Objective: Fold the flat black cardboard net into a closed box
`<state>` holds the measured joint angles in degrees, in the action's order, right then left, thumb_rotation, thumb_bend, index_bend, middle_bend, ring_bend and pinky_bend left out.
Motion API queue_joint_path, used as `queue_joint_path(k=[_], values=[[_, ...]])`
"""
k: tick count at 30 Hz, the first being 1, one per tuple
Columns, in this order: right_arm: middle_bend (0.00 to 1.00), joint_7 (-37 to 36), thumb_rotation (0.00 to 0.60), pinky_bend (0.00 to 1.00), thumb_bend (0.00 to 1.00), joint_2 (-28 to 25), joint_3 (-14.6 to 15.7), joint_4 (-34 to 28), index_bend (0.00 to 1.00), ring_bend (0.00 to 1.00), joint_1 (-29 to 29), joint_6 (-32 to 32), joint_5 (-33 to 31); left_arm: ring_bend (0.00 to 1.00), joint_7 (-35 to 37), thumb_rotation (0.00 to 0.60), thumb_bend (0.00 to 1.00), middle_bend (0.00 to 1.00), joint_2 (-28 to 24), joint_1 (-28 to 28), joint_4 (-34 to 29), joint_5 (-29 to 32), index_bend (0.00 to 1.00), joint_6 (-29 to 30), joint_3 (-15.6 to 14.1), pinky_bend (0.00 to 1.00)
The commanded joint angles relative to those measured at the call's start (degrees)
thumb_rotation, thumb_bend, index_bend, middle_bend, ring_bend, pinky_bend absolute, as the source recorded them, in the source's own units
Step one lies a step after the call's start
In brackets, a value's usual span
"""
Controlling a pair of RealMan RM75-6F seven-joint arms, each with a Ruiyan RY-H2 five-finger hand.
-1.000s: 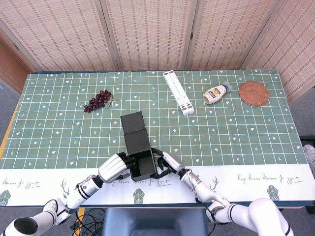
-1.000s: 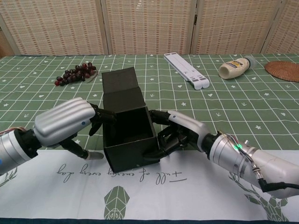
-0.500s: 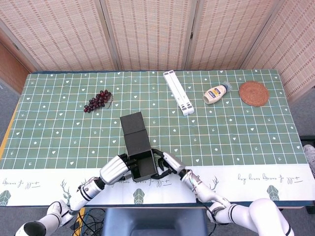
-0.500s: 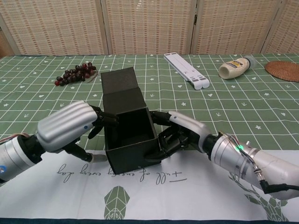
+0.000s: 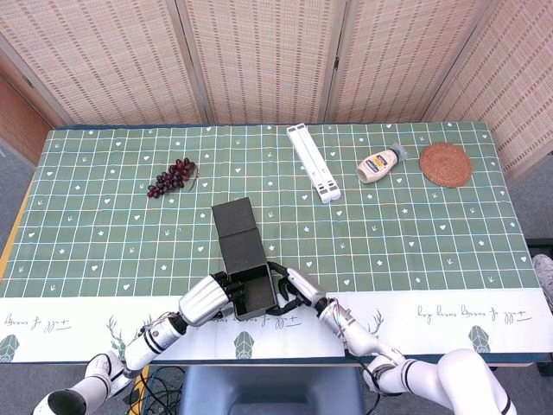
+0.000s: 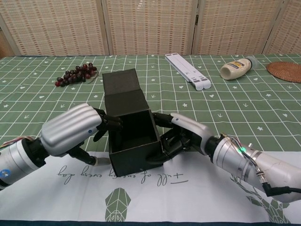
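One black cardboard box (image 5: 244, 261), open-topped, lid flap up. Two robot hands: left hand (image 5: 207, 298), right hand (image 5: 294, 288), one either side of box. One bunch of dark grapes (image 5: 171, 177). One white folded stand (image 5: 313, 162). One squeeze bottle (image 5: 379, 164), yellow label, lying down. One round woven coaster (image 5: 446, 163). One worktop (image 5: 432, 251), green patterned cloth.

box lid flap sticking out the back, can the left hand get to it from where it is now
Probably yes. The lid flap lies open behind the black box with nothing on it. The left hand holds the box's left wall and would have to let go; the right hand holds the other side.
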<state>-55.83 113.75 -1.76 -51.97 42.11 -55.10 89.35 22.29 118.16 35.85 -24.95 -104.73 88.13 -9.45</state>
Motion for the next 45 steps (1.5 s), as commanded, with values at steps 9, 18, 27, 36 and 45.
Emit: queue_joint_path(k=[9, 18, 27, 36, 45], values=[[0.4, 0.0, 0.6, 1.0, 0.3, 0.0, 0.0, -0.2, 0.29, 0.76, -0.1, -0.2, 0.0, 0.64, -1.3, 0.6, 0.1, 0.6, -0.3, 1.4, -0.2, -1.0, 0.63, 0.1, -0.7, 0.53], [0.4, -0.4, 0.6, 1.0, 0.3, 0.1, -0.3, -0.4, 0.29, 0.76, -0.4, -0.3, -0.4, 0.64, -2.3, 0.6, 0.09, 0.63, -1.3, 2.5, -1.5, -1.7, 0.67, 0.0, -1.3, 0.53], [0.4, -0.5, 0.6, 1.0, 0.31, 0.2, -0.4, -0.6, 0.29, 0.76, -0.7, -0.6, -0.6, 0.64, -2.7, 0.6, 0.09, 0.64, -1.9, 3.0, -2.7, -1.9, 0.68, -0.2, -1.5, 0.53], [0.4, -0.8, 0.6, 1.0, 0.31, 0.4, -0.3, -0.4, 0.29, 0.76, -0.9, -0.8, -0.5, 0.64, -3.1, 0.6, 0.09, 0.65, -2.0, 3.2, -3.0, -2.0, 0.68, -0.3, -1.6, 0.53], [0.4, -1.1, 0.6, 1.0, 0.31, 0.3, -0.4, -0.3, 0.29, 0.76, -1.1, -1.1, -0.5, 0.64, -3.2, 0.6, 0.1, 0.65, -2.2, 3.4, -3.3, -2.1, 0.67, 0.1, -1.6, 0.53]])
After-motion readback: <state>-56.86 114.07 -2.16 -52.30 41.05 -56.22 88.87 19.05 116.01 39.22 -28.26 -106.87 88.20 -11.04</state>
